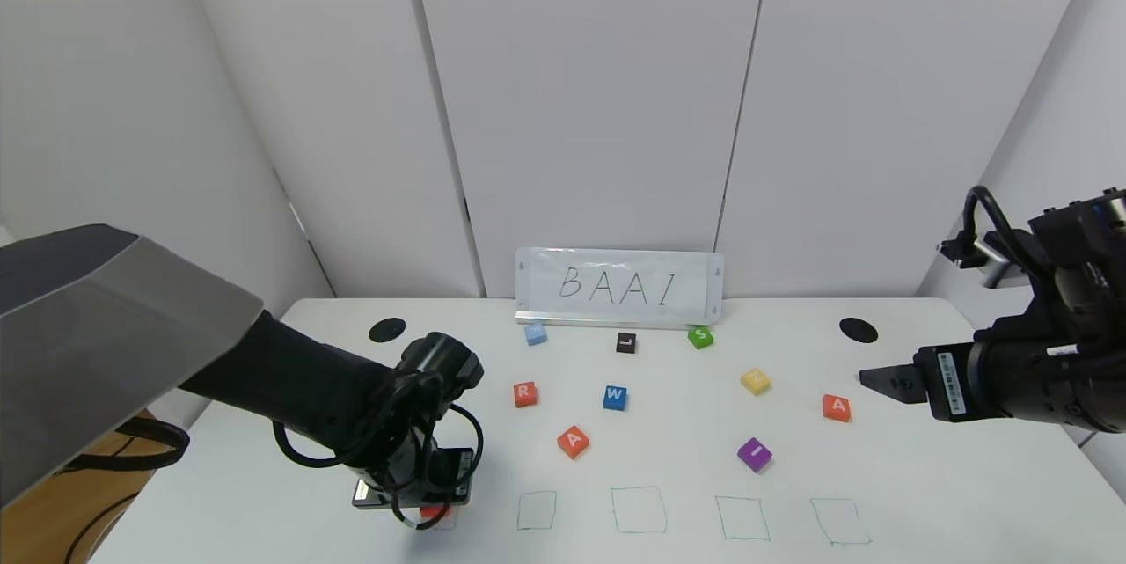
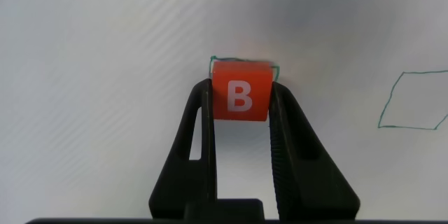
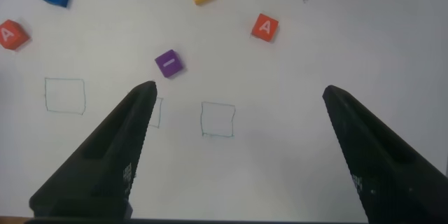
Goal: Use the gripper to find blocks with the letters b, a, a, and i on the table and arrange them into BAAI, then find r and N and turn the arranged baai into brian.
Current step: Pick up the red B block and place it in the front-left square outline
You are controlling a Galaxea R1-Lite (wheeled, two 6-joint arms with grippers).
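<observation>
Left wrist view: left gripper [image 2: 240, 101] clenched on B block [image 2: 241, 90] over the first green square [image 2: 276, 70] on the table [image 1: 897, 476], placement in hand, release likely next; right gripper [image 3: 238, 112] spread wide, idle beside A [image 1: 836, 406].

Head cam overlooks table [image 1: 924, 476]; wrist cams close, facing down.

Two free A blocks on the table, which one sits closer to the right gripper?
The A block at the table's right side, just beside the right gripper; the other A block lies mid-table.
</observation>
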